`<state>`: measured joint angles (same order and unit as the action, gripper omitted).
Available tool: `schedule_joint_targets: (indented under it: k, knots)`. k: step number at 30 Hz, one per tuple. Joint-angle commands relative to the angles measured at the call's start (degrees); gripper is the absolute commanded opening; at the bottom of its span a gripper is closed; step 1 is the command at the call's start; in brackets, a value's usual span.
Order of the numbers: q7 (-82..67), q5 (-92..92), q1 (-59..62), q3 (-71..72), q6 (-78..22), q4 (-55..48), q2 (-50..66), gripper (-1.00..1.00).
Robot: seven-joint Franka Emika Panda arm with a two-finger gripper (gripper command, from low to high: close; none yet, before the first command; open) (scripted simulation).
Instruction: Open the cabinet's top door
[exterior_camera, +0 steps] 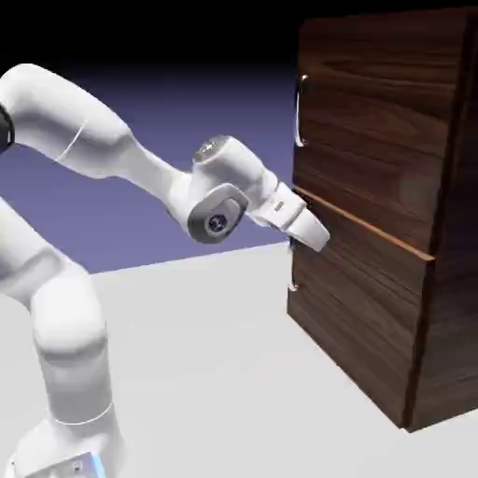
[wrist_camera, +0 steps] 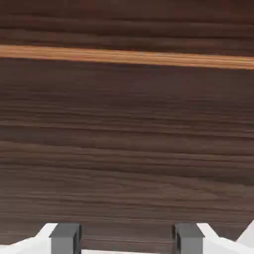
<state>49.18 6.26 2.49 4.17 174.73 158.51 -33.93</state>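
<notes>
The tall dark walnut wood-grain cabinet (exterior_camera: 392, 215) fills the frame's right; its larger upper door panel (exterior_camera: 373, 121) carries a curved silver handle (exterior_camera: 300, 110) at upper centre. The white arm (exterior_camera: 112, 149) reaches from lower left, the two-finger gripper (exterior_camera: 297, 245) level at the orange trim strip (wrist_camera: 127, 57), grey fingertips (wrist_camera: 65, 237) spread apart, holding nothing.

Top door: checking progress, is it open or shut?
Shut. The top door lies flush with the cabinet front, its handle untouched.

The cabinet (exterior_camera: 392, 187) runs past the exterior view's right edge. The end effector (exterior_camera: 295, 245) has its fingertips half hidden there; the hand view shows wood and the grey fingertips.
</notes>
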Motion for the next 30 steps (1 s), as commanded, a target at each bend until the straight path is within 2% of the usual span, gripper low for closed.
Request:
schedule_joint_targets:
  k: [1,30]
  knots:
    - [2.5,2.3,1.2,1.5,0.3,-0.9,-0.5,0.0]
    - [74.8,69.6,35.4,46.4,8.1,-27.7,-14.1,0.0]
